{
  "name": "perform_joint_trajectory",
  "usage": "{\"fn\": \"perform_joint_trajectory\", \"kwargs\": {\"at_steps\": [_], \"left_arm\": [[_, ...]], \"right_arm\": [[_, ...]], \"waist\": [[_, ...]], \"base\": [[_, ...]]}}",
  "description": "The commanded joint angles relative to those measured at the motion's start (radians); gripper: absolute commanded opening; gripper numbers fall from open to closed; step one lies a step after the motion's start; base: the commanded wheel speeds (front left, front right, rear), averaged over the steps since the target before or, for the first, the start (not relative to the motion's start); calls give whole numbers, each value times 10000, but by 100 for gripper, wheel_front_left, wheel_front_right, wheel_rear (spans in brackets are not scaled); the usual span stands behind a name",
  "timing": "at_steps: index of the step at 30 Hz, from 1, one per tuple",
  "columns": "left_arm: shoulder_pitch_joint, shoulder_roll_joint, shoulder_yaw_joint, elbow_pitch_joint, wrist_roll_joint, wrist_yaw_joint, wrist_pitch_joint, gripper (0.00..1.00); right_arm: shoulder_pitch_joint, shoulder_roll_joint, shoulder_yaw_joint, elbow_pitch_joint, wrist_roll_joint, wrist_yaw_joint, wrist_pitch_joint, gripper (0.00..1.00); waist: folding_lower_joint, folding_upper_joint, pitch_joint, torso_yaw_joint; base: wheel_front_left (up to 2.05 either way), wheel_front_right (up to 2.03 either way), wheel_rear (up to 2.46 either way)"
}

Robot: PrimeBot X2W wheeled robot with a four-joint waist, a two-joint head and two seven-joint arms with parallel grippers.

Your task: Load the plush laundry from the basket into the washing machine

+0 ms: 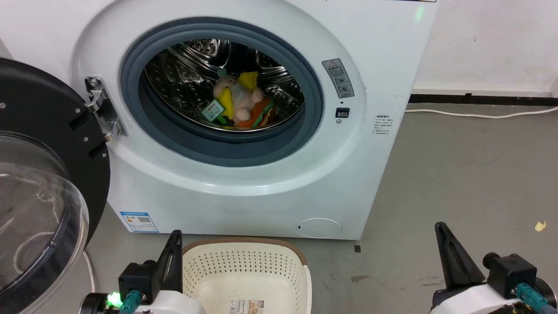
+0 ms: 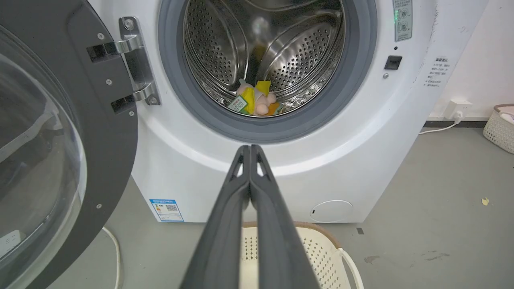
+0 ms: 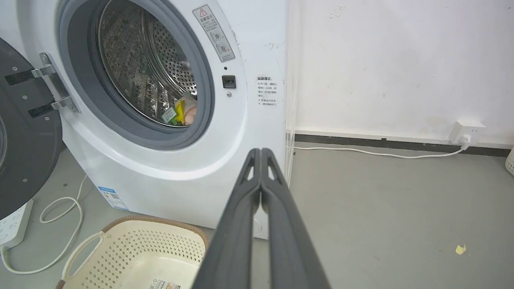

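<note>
Leftmost, the round door [image 1: 48,144] of the washing machine [image 1: 261,196] stands swung wide open, its clear dome towards the robot. Just right of it, low in the head view, the left tool [image 1: 176,235] points upward, and its wrist view shows the two dark fingers pressed together tip to tip. Beside that tool the basket [image 1: 244,266] sits on the grey floor [image 1: 457,183] just in front of the machine, a barcode sticker [image 1: 246,306] on its bare bottom. Above, past the grey door seal [image 1: 235,150], the plush laundry [image 1: 239,104] lies bunched low in the steel drum [image 1: 178,83]: peach-pink doll, yellow pieces, orange burger plush, green-white tag. Far right, the right tool [image 1: 440,226] hangs over the floor, its fingers likewise closed against each other. A white cable [image 1: 479,115] runs along the wall's foot.
</note>
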Motion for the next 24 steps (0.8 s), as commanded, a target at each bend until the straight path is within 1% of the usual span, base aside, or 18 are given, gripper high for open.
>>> {"fn": "perform_joint_trajectory", "kwargs": {"at_steps": [1, 24], "left_arm": [[-169, -31, 76, -83, 103, -52, 73, 0], [-245, -130, 330, -292, 400, -191, 523, 0]], "right_arm": [[-198, 2, -2, -65, -112, -5, 58, 0], [-307, 2, -2, -117, -508, -7, 509, 0]], "waist": [[0, 0, -5, -1], [-1, 0, -68, -9]], "base": [[0, 0, 0], [0, 0, 0]]}}
